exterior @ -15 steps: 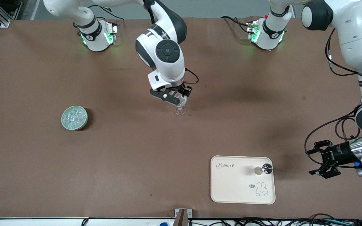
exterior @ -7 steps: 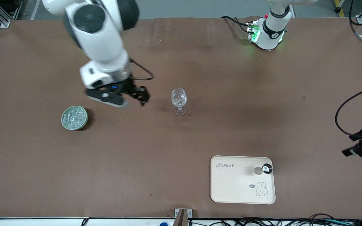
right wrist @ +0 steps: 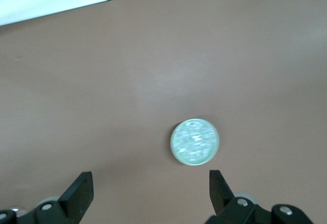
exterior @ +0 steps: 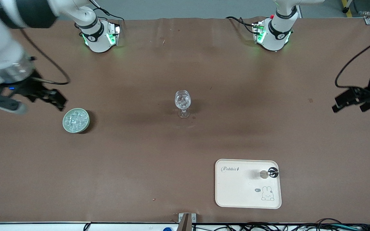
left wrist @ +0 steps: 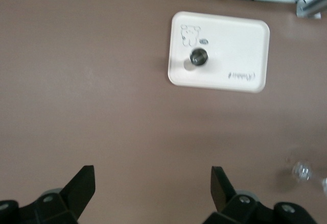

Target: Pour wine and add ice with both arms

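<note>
2 grippers raised, fingers spread, holding nothing.
Many small clear glassy ice cubes (exterior: 75,120) fill 1 pale green round dish (exterior: 65,125) at the right arm's end of the brown table (exterior: 140,160); more lie in 1 clear stemmed glass (exterior: 182,103) at centre. Right gripper (exterior: 27,99) hangs at the dish's 10 o'clock; left gripper (exterior: 353,101) is at the table's other end. 1 cream rabbit-print tray (exterior: 236,189) carries 1 small metal cup (exterior: 264,174).

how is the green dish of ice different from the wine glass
The green dish is low, wide and opaque pale green; the wine glass is tall, stemmed and clear. The dish lies toward the right arm's end of the table, the glass near the middle. The dish is filled with ice across its top; the glass holds only a few pieces. Both stand upright, ungripped.
</note>
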`<state>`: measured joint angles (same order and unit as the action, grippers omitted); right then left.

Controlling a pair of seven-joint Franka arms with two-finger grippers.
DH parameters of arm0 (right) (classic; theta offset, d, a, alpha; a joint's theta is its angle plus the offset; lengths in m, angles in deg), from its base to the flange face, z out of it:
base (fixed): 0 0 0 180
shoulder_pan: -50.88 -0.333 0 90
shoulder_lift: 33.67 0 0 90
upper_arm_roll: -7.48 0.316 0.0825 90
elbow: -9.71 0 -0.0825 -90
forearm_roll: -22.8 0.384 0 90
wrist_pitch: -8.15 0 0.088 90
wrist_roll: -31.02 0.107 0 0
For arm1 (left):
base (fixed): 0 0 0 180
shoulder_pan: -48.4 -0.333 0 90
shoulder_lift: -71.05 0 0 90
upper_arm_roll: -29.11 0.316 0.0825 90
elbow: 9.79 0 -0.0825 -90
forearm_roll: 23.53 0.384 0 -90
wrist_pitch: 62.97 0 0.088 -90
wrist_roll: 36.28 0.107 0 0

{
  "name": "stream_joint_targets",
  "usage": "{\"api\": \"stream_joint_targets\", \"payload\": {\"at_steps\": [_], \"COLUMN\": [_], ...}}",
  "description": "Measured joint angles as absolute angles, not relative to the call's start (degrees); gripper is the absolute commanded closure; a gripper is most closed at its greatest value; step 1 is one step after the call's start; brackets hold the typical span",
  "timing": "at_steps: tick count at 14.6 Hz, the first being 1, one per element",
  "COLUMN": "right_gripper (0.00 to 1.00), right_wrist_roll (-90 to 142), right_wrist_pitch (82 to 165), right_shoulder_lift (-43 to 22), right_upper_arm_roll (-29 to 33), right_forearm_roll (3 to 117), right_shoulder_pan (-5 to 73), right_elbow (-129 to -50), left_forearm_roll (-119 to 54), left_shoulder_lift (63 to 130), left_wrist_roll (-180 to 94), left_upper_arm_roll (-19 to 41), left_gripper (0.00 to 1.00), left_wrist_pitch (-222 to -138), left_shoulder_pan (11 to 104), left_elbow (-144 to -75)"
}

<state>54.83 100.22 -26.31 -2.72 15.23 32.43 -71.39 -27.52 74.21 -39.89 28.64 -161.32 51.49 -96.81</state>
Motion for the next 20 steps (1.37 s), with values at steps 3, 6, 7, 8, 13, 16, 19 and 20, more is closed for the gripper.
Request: {"api": "stream_joint_targets", "payload": {"at_steps": [3, 6, 7, 8, 13, 16, 19, 20], "right_gripper": [0.00, 0.00, 0.00, 0.00, 0.00, 0.00, 0.00, 0.00], "right_wrist_roll": [43.4, 37.7, 37.2, 37.1, 37.2, 37.1, 37.1, 37.1], "right_wrist_pitch": [97.6, 94.9, 94.3, 93.8, 93.3, 93.3, 93.4, 93.4], "right_shoulder_lift": [-27.5, -29.3, -30.0, -30.6, -31.7, -31.7, -31.7, -31.7], "right_upper_arm_roll": [-2.4, -0.7, 1.8, 4.2, 6.7, 6.6, 6.6, 6.6], "right_forearm_roll": [18.9, 20.1, 20.2, 20.3, 20.3, 20.3, 22.0, 22.1], "right_shoulder_pan": [41.4, 48.4, 51.1, 53.0, 53.7, 53.7, 53.6, 53.6], "right_elbow": [-71.6, -71.6, -71.6, -71.7, -72.0, -72.2, -72.3, -72.3], "left_forearm_roll": [-26.8, -26.8, -26.7, -26.2, -23.9, -23.9, -24.2, -24.2], "left_shoulder_lift": [68.8, 68.1, 68.1, 68.2, 68.5, 68.6, 68.8, 68.9], "left_wrist_roll": [-39.7, -39.6, -39.6, -39.6, -42.3, -43.1, -42.2, -41.9], "left_upper_arm_roll": [26.5, 25.8, 25.6, 25.5, 24.2, 24.1, 24.1, 24.1], "left_gripper": [0.00, 0.01, 0.01, 0.01, 0.01, 0.01, 0.01, 0.01], "left_wrist_pitch": [-160.3, -159.9, -159.9, -159.9, -160.0, -160.0, -159.9, -159.5], "left_shoulder_pan": [51.5, 51.5, 51.5, 51.5, 51.6, 51.5, 51.5, 51.5], "left_elbow": [-102.1, -103.0, -103.2, -103.4, -103.5, -103.5, -103.5, -103.5]}}
